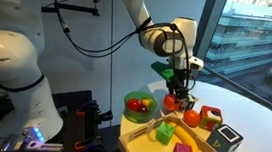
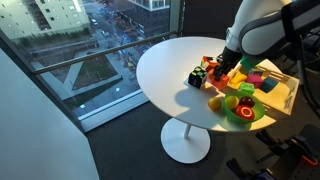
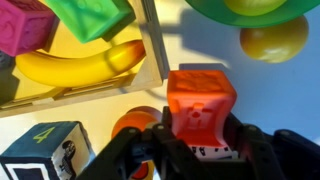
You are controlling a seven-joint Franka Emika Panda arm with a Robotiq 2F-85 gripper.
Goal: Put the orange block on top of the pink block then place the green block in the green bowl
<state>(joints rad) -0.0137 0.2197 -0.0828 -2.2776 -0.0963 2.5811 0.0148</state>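
Note:
My gripper [image 3: 203,138] is shut on the orange block [image 3: 200,102], with one finger on each side of it, low over the white table; it also shows in an exterior view [image 1: 177,102]. The pink block [image 3: 22,25] lies in the wooden tray, at the top left of the wrist view. A light green block [image 3: 92,15] lies next to it in the tray, and also shows in an exterior view [image 1: 163,135]. The green bowl [image 3: 205,10] is at the top right of the wrist view. It shows in both exterior views [image 1: 129,102] [image 2: 243,121] and holds fruit.
A wooden tray [image 3: 150,45] holds a banana [image 3: 70,65] and several blocks. A black-and-white number block [image 3: 45,152] and a round orange fruit [image 3: 135,122] lie close to my fingers. A yellow fruit [image 3: 272,42] sits by the bowl. A red block [image 1: 209,117] stands beyond.

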